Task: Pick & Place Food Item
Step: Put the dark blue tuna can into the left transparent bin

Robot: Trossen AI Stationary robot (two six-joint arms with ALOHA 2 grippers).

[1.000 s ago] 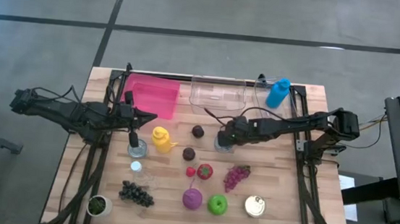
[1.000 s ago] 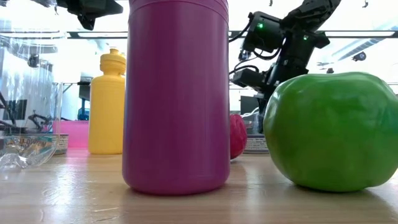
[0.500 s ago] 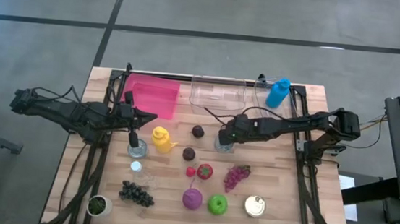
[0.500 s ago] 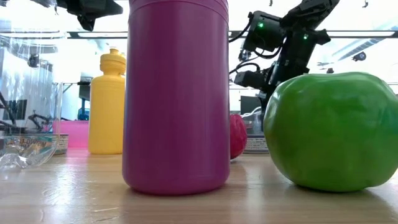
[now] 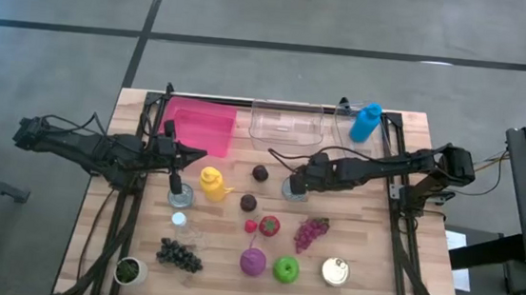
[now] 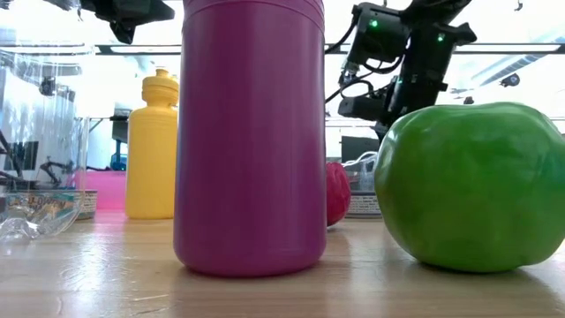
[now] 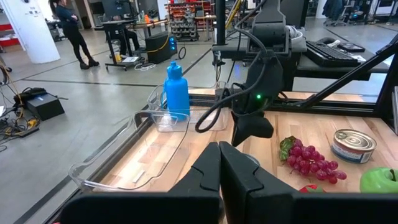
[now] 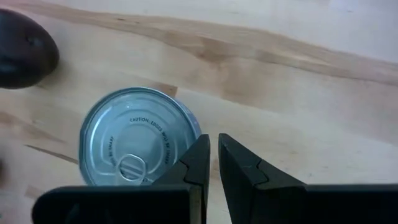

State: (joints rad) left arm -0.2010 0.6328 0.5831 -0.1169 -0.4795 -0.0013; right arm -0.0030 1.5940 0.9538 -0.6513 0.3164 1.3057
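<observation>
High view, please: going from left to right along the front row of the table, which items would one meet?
Small potted plant → dark grapes → magenta bottle → green apple → tin can.

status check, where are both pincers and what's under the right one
Right pincer shut, empty, over a silver can. Left pincer shut, hovering near the yellow bottle. Dark plum beside the can.

You get even, soft overhead light on the pale wooden table, with only faint shadows. At table height, bright backlight washes out the room, and the big green apple looks slightly soft.
</observation>
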